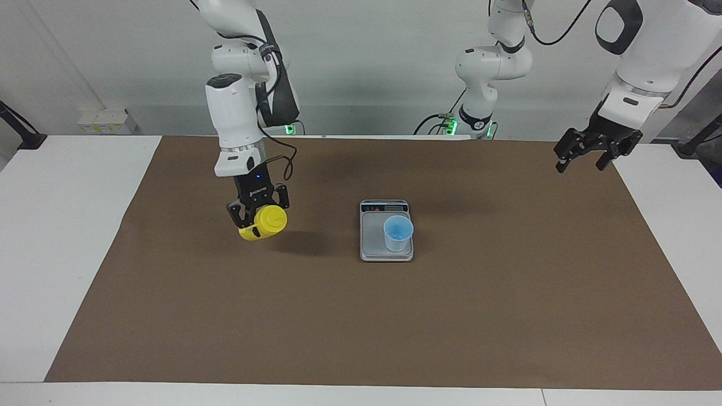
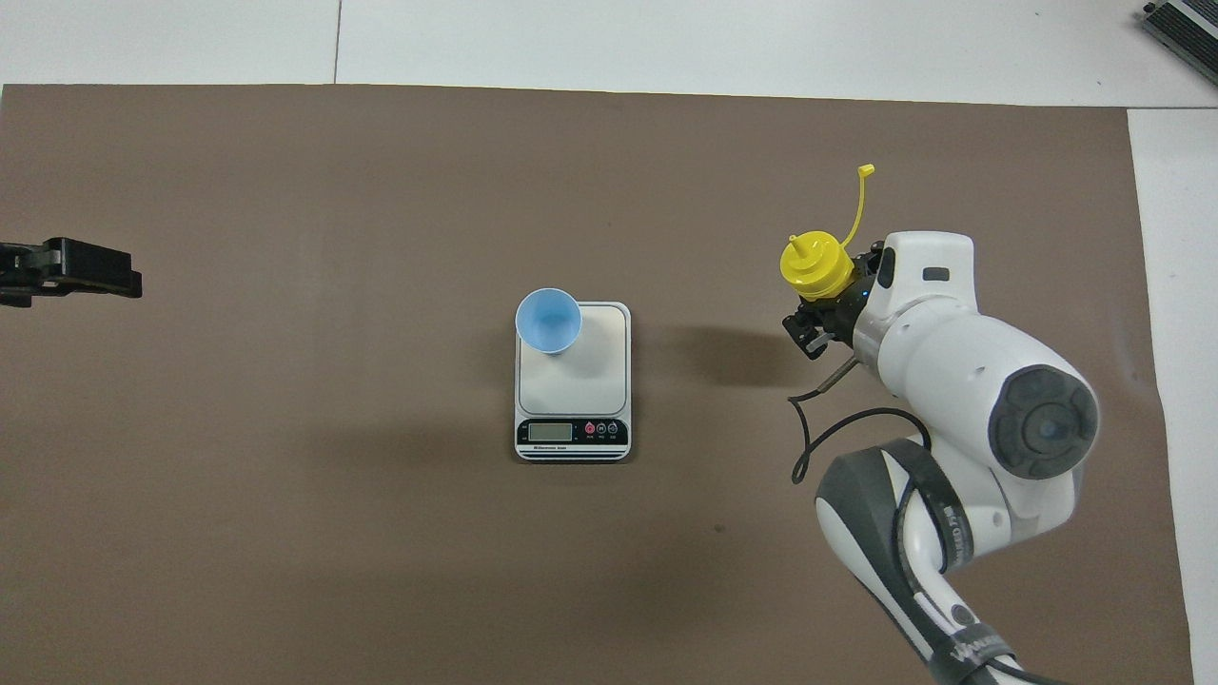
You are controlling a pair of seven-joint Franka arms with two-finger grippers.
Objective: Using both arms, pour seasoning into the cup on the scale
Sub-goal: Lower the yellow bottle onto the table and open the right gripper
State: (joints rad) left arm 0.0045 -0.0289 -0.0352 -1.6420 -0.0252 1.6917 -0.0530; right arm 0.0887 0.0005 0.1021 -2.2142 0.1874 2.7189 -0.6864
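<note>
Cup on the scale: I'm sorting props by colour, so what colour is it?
Light blue. The cup shows best in the overhead view, on the scale.

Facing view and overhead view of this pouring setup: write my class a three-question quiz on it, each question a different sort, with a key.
1. True or false: the blue cup stands on the scale.
2. Which gripper holds the yellow bottle? A left B right C neither
3. Fill in: the left gripper is ___ and holds nothing.

Key: 1 true; 2 B, the right gripper; 3 open.
</note>
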